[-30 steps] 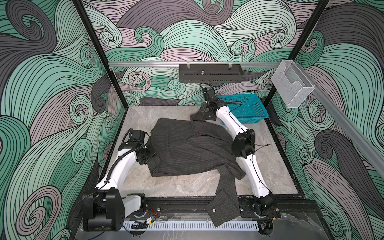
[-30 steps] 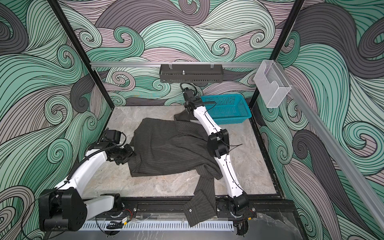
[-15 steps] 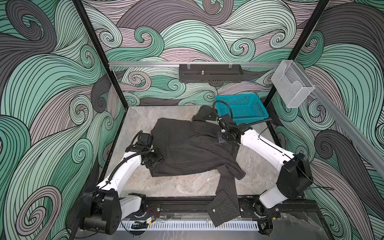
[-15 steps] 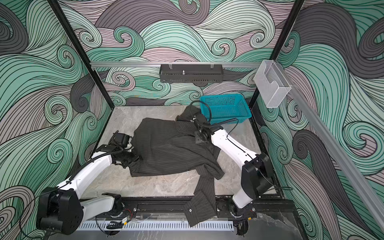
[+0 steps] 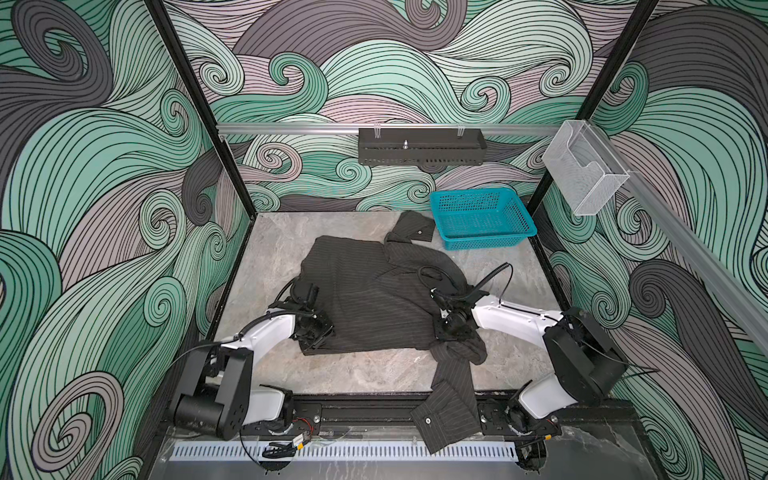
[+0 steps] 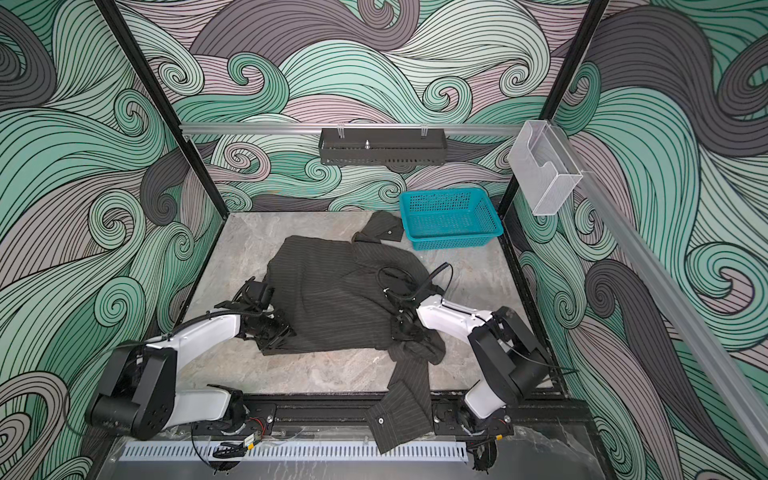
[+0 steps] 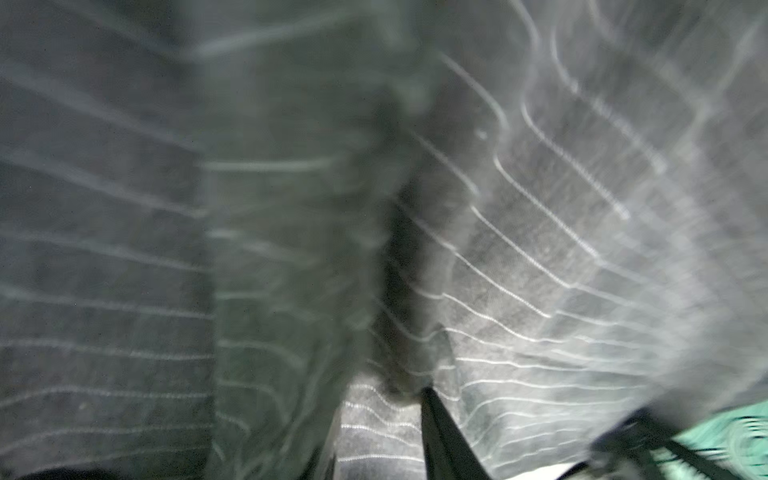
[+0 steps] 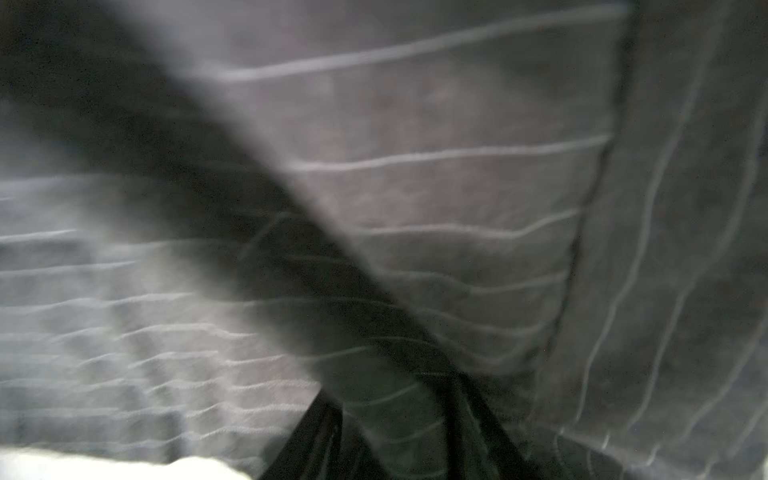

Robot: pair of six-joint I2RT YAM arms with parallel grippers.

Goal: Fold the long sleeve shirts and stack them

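Now the long sleeve shirt [image 5: 374, 299] is spread on the tabletop [image 5: 286, 237]; the left pincer [image 5: 314, 337] is seen at its near left hem corner, the right pincer [image 5: 454, 332] at its near right edge. Cloth fills both wrist views; whether either is clamped cannot be told.

Charcoal pinstriped shirt [image 5: 374, 299], teal mesh basket [image 5: 486, 242], grey marbled tabletop [image 5: 374, 374].

Swirling teal-grey wave walls [image 5: 395, 62], grey marble floor [image 5: 374, 374], clear wall bin [image 5: 582, 170]
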